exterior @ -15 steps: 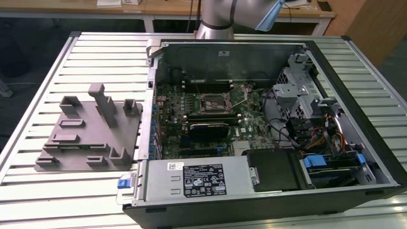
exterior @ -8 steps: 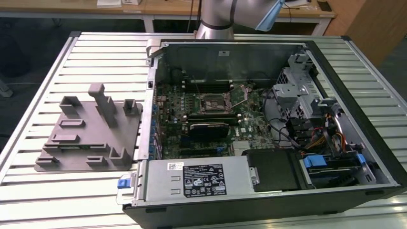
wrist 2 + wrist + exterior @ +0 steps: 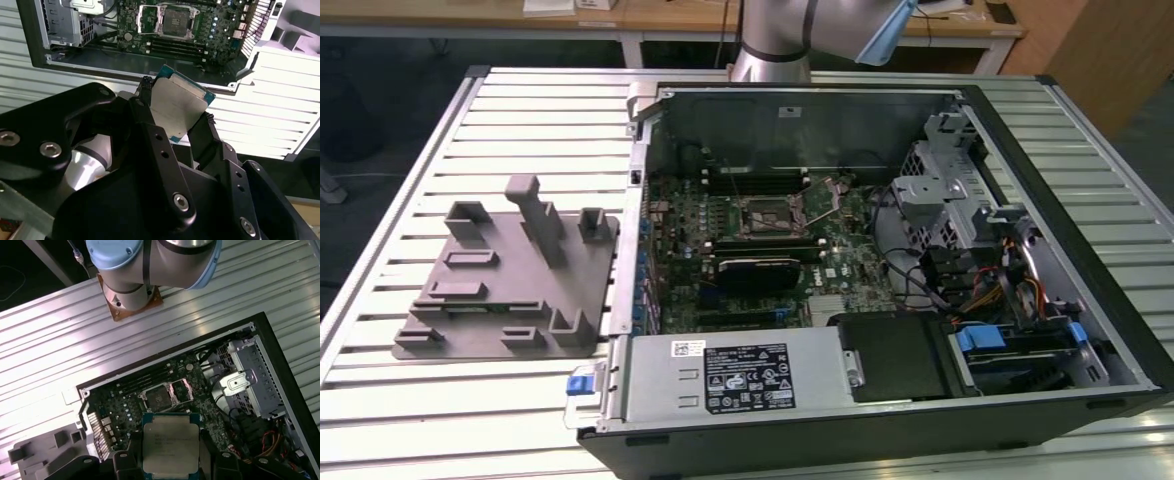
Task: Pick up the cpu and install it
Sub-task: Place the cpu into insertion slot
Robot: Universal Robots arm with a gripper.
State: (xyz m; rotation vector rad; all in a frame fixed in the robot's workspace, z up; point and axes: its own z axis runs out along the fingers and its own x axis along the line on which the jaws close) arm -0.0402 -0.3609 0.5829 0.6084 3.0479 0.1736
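In both wrist views my gripper (image 3: 176,104) is shut on the cpu (image 3: 181,102), a flat square chip with a silvery top and a blue-green rim. Its black fingers (image 3: 146,92) clamp two opposite edges. The first wrist view shows the cpu (image 3: 170,442) held level high above the open computer case, with the gripper (image 3: 171,460) around it. Below lies the motherboard socket (image 3: 161,395), silver-framed, with its metal load plate swung open beside it. The same socket (image 3: 767,213) sits mid-board in the exterior view and appears as the socket (image 3: 174,20) in the second wrist view.
The open computer case (image 3: 1041,120) lies on a slatted metal table (image 3: 534,120). A grey fixture (image 3: 507,290) with holder blocks stands at the exterior view's left. Inside the case are a power supply (image 3: 734,375), a drive cage (image 3: 947,190) and cables. The arm's base (image 3: 774,45) stands behind.
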